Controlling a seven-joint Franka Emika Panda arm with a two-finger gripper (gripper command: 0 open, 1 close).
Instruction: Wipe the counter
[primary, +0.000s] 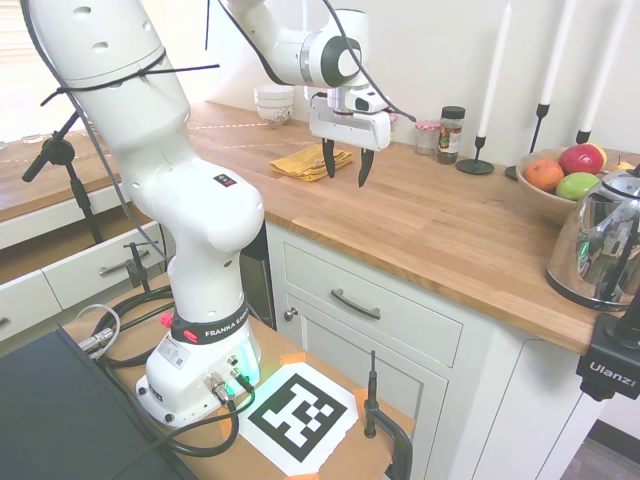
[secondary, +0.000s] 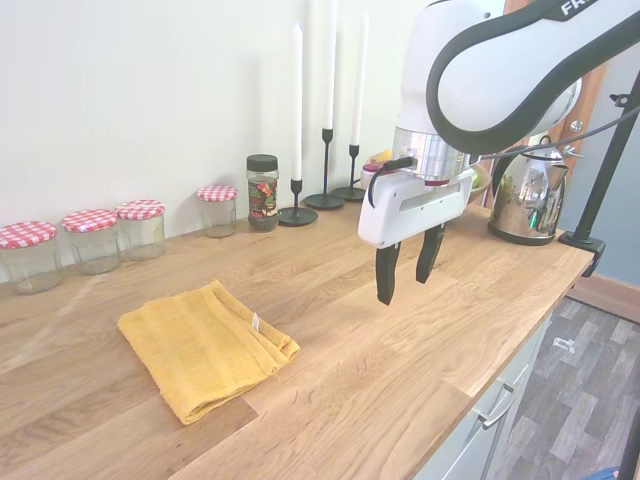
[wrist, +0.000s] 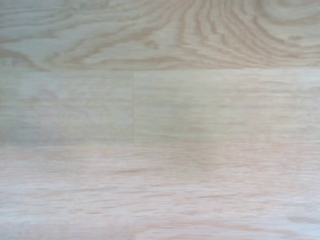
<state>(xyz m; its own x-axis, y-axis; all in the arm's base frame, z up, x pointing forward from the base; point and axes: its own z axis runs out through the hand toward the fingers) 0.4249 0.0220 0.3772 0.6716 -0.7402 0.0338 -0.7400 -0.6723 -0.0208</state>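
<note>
The counter (primary: 430, 225) (secondary: 340, 300) is a long warm-brown plank worktop over white cabinets. On it lies a folded yellow cloth (primary: 310, 161) (secondary: 205, 348), flat and untouched. My gripper (primary: 346, 170) (secondary: 407, 273) hangs open a little above the wood, nothing between its black fingers (secondary: 386, 275). In the second exterior view it stands to the right of the cloth, apart from it. The wrist view holds only bare counter wood grain (wrist: 160, 120).
Several glass jars with checked lids (secondary: 95, 238) and a spice jar (secondary: 262, 192) line the wall. Black candlesticks (secondary: 325, 165), a fruit bowl (primary: 560, 180) and a chrome kettle (primary: 605, 245) (secondary: 525, 195) stand further along. A stack of white bowls (primary: 274, 105) sits at the far end.
</note>
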